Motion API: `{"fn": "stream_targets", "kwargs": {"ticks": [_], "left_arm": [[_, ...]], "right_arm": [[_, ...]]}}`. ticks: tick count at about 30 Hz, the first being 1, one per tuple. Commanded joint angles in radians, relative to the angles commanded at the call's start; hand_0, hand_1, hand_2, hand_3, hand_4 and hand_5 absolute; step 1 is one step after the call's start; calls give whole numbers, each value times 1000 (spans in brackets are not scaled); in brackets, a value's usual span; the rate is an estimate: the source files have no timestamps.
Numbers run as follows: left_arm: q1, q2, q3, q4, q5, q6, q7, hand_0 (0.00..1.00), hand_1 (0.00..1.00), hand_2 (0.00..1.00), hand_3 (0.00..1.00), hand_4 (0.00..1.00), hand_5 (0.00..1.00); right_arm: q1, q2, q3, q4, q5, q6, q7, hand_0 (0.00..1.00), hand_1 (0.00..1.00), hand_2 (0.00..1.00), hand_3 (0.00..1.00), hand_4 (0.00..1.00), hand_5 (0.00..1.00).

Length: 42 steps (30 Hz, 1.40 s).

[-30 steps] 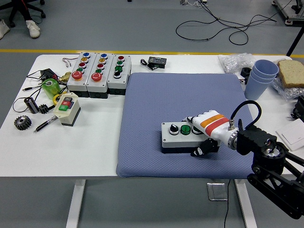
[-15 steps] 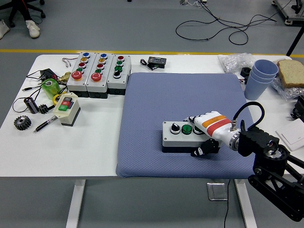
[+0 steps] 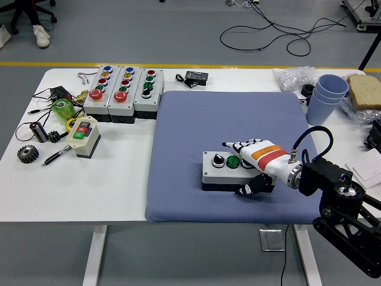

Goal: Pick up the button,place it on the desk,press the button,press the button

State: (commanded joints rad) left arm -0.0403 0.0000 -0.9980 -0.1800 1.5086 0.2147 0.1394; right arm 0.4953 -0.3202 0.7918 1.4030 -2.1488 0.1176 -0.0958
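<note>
The right hand (image 3: 253,156) is hanging over the right end of the button box (image 3: 229,171). Its fingers (image 3: 237,145) are stretched out flat above the box, and the thumb is tucked down by the front side. It is not holding anything.

The button box is lying flat on the blue mat (image 3: 226,149), which is covering the right half of the white counter (image 3: 77,185). The box is sitting near the front of the mat, well apart from the other boxes.

Here is what could go wrong. The fingers are spread wide, so 2 of them could push 2 buttons at once. The hand is also covering the right end of the box, so it could hit a button it is not meaning to hit. The mat is soft, so a hard push on 1 end might tip or slide the box.

The box is small, long and light grey on top, with a dark bottom. A black and white knob (image 3: 218,160) is sitting at its left end. A round green button (image 3: 233,161) is sitting next to it. A third part is mostly hiding under the hand.

The left arm is not showing.
</note>
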Motion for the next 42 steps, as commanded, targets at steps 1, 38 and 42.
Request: {"fn": "stream_targets", "kwargs": {"ticks": [1, 38, 42], "left_arm": [[0, 0, -1, 0, 2, 0, 0, 596, 633, 673, 545, 360, 702], [1, 0, -15, 0, 21, -1, 2, 596, 633, 676, 547, 358, 705], [1, 0, -15, 0, 23, -1, 2, 596, 634, 676, 548, 359, 707]], "right_arm": [[0, -1, 5, 8, 7, -7, 3, 936, 857, 969, 998, 998, 305], [-247, -159, 227, 228, 95, -208, 30, 65, 2, 204, 602, 923, 478], [-261, -162, 231, 238, 97, -199, 33, 63, 2, 196, 592, 917, 484]]}}
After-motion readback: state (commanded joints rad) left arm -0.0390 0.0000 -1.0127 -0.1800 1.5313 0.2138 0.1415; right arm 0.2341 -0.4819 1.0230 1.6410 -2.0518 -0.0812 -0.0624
